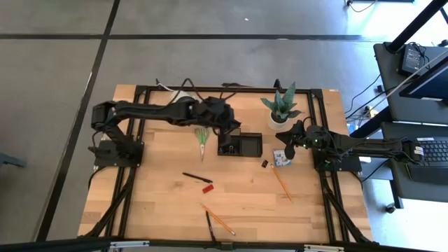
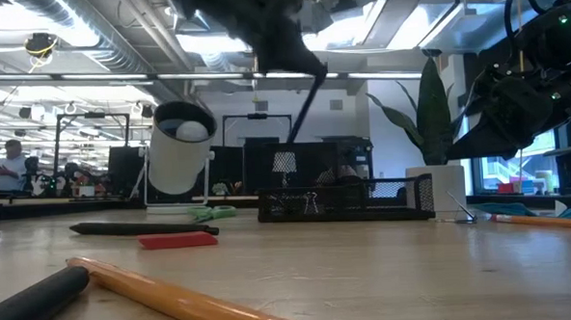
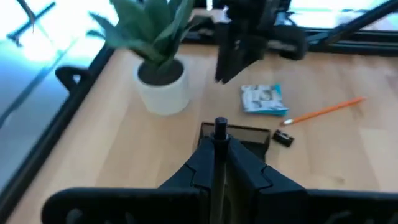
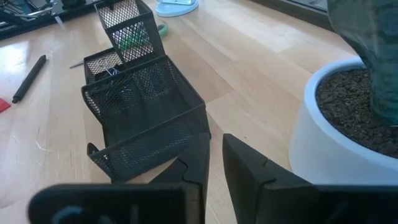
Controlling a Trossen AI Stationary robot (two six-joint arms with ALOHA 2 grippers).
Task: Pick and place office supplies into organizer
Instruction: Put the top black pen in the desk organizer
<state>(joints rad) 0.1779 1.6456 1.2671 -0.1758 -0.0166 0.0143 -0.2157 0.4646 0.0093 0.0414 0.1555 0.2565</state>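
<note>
The high view looks straight down on the whole pale wooden tabletop (image 1: pixel 238 199). The low view sits at tabletop height, facing level into the room. Each wrist view looks forward, close in; all four share the black mesh rectangular organizer (image 1: pixel 241 145).

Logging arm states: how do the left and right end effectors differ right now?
The left end effector is shut on a black pen above the organizer; the right end effector is empty, fingers slightly apart, beside the plant pot. Both face the organizer.
</note>
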